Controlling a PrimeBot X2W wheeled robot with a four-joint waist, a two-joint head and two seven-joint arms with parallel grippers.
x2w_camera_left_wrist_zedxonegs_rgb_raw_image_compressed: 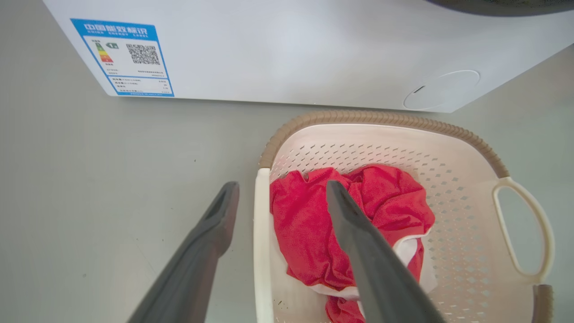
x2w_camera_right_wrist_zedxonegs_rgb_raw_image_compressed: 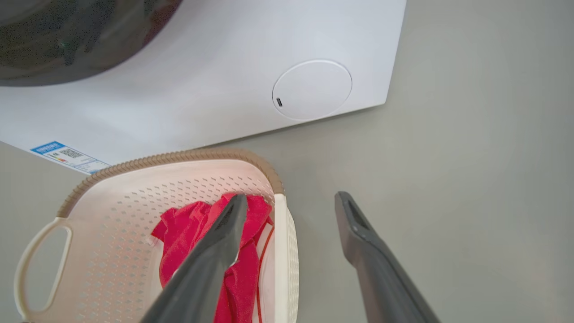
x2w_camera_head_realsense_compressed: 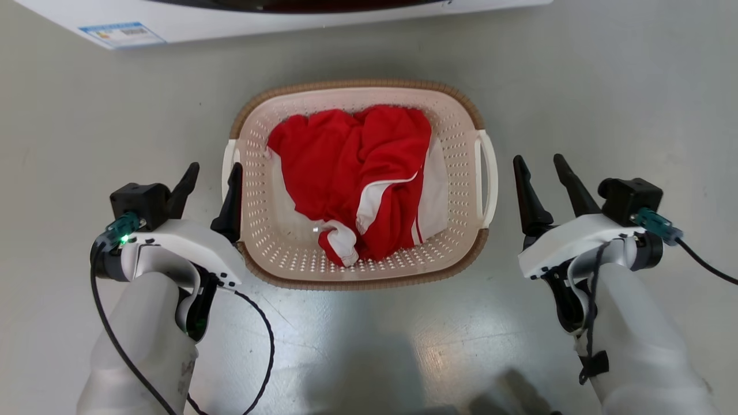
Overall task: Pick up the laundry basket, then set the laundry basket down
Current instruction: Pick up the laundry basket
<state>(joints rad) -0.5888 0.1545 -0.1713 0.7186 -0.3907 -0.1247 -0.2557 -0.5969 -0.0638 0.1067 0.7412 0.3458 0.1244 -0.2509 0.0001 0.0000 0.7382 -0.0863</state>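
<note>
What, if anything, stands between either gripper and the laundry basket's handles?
Nothing visible. The open left gripper brackets the left handle of the laundry basket; the open right gripper sits beside the right handle with just bare floor between them.

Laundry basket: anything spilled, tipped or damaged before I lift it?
Nothing stands out. The cream-white perforated plastic laundry basket sits upright on the grey floor. Its brown woven-look rim looks intact, and the crumpled red-and-white clothing lies wholly inside it.
</note>
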